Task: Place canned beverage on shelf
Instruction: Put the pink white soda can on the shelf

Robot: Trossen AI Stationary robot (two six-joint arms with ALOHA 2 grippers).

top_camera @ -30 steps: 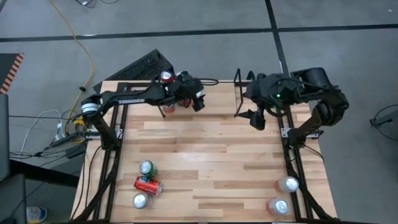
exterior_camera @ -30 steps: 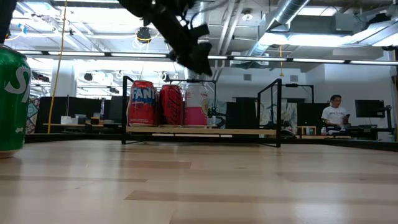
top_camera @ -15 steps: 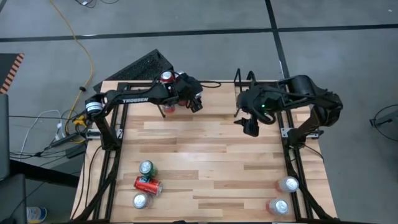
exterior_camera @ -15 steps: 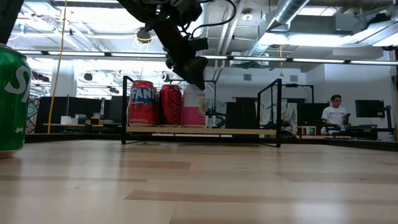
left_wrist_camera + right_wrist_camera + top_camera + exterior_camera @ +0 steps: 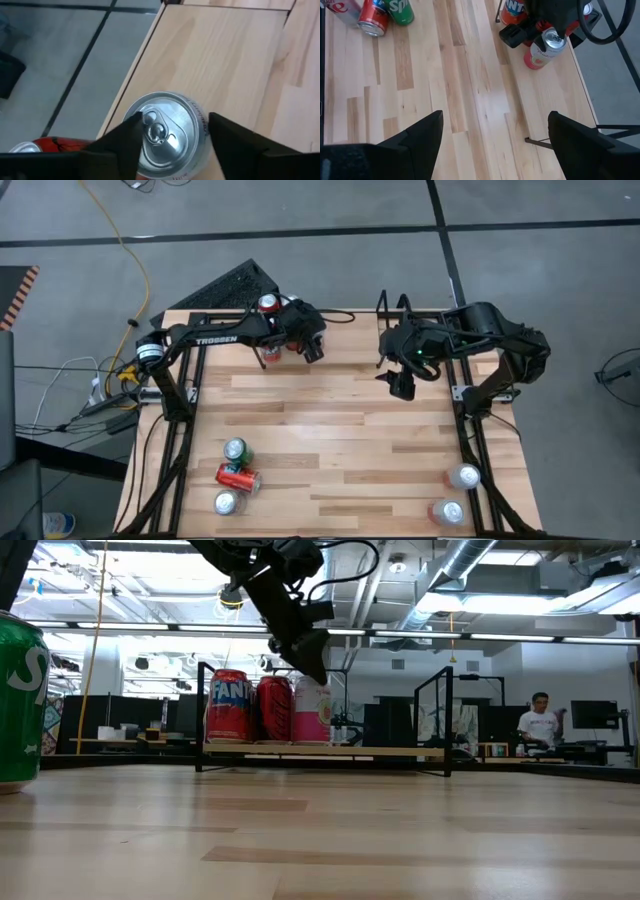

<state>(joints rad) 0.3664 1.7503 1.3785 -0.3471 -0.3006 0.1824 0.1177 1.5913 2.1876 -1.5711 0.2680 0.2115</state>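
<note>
While bent low — left arm's fingers straddle pink can.

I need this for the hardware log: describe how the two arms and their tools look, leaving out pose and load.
Both arms are dark, nearly black, jointed tubes. The left arm carries white TROSSEN lettering along one link and a light collar near its base. The right arm shows a small green light on its wrist housing. Black cables loop off both. Each tool ends in two dark, flat, wedge-shaped fingers.
</note>
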